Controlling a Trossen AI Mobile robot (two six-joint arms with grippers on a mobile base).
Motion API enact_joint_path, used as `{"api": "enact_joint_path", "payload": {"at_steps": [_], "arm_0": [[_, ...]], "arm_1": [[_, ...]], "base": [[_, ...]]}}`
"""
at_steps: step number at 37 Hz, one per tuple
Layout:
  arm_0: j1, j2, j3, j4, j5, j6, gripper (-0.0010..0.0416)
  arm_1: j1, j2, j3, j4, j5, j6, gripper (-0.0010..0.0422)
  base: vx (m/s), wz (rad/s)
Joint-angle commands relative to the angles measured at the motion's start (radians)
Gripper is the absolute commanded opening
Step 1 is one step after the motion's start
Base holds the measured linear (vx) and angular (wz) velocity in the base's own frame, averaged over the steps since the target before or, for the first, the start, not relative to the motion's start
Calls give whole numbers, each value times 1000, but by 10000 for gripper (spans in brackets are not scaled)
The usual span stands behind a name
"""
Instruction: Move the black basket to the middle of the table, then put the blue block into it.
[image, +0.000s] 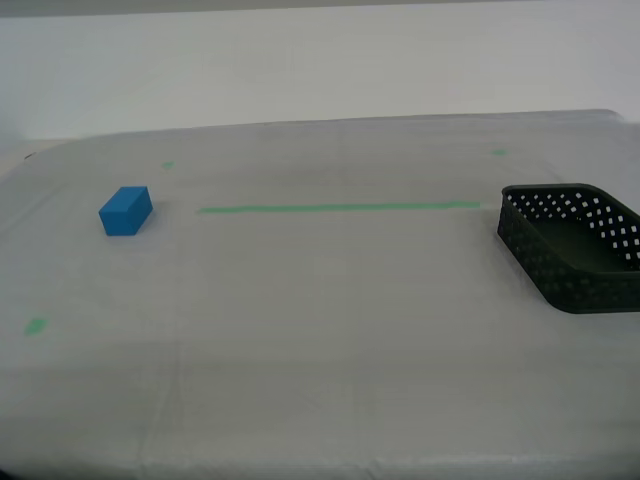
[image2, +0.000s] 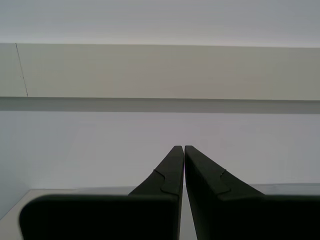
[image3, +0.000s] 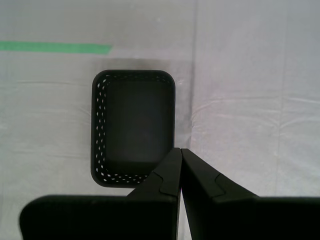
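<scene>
My first gripper (image3: 180, 150) has jaws pressed together, nothing held, and hangs above the table (image: 320, 360) over one black basket (image3: 134, 125), tips at its rim. My second gripper (image2: 183, 148) is also closed and empty, facing a wall. One basket (image: 572, 245), empty, at the exterior view's right edge; one blue block (image: 126, 210) far off at that view's left; one green tape line (image: 340, 208) between them.

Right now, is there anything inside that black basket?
Empty. The black basket shows only its bare dark floor from above, and the blue block sits far across the table.
</scene>
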Motion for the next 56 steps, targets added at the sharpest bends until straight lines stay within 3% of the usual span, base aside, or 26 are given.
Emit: {"api": "enact_joint_path", "payload": {"at_steps": [1,8,12,27,35,41,45,56], "arm_0": [[1,0,7,-2,-2,4,0],[1,0,9,-2,-2,14,6],[1,0,8,-2,-1,14,32],[1,0,3,-1,51,21,218],[1,0,-2,-1,54,29,329],[1,0,-2,-1,49,33,385],[1,0,-2,1,49,33,403],[1,0,-2,37,19,36,393]], "arm_1": [[0,-1,0,4,-1,1,0],[0,0,0,4,-1,1,0],[0,0,0,4,-1,1,0],[0,-1,0,4,-1,1,0],[0,0,0,4,-1,1,0],[0,0,0,4,-1,1,0],[0,-1,0,4,-1,1,0],[0,0,0,4,-1,1,0]], "base": [[0,0],[0,0],[0,0],[0,0],[0,0],[0,0],[0,0],[0,0]]}}
